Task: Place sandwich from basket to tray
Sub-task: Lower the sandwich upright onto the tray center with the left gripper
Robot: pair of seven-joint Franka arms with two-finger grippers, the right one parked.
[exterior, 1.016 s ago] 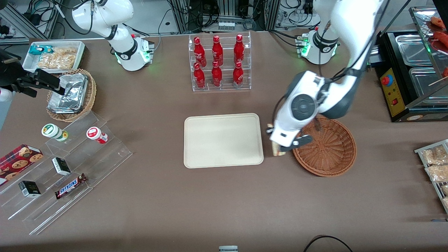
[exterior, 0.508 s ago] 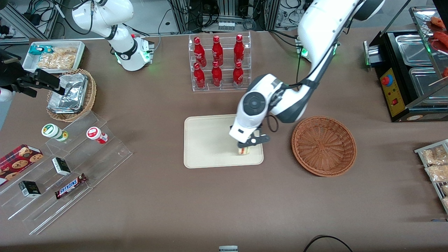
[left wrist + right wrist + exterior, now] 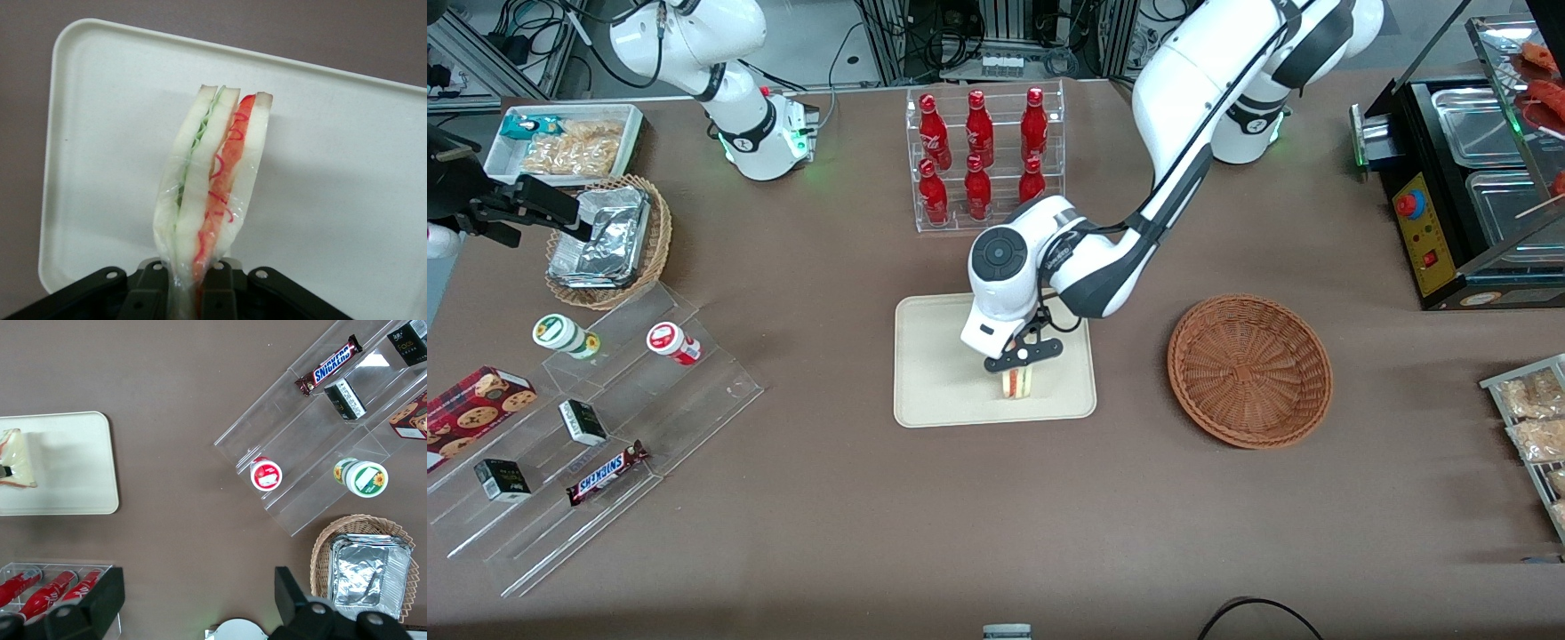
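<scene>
My left gripper (image 3: pixel 1021 363) hangs over the cream tray (image 3: pixel 934 356) and is shut on the sandwich (image 3: pixel 1017 382), a pale bread wedge with red, orange and green layers. The wrist view shows the sandwich (image 3: pixel 213 180) pinched at its upper end between the black fingers (image 3: pixel 157 293), its cut edge pointing at the tray (image 3: pixel 333 173) below. The sandwich (image 3: pixel 17 459) also shows over the tray (image 3: pixel 73 467) in the right wrist view. Whether it touches the tray I cannot tell. The reddish-brown basket (image 3: pixel 1250 370) sits with nothing in it beside the tray, toward the working arm's end.
A clear rack of red bottles (image 3: pixel 983 158) stands farther from the front camera than the tray. Toward the parked arm's end are a tan basket of foil packets (image 3: pixel 605 242), a white bin of snacks (image 3: pixel 565 142) and a clear stepped shelf with snacks (image 3: pixel 587 418).
The arm has carried the sandwich from beside the basket sideways over the tray, and now holds it over the tray's middle, nearer the front camera.
</scene>
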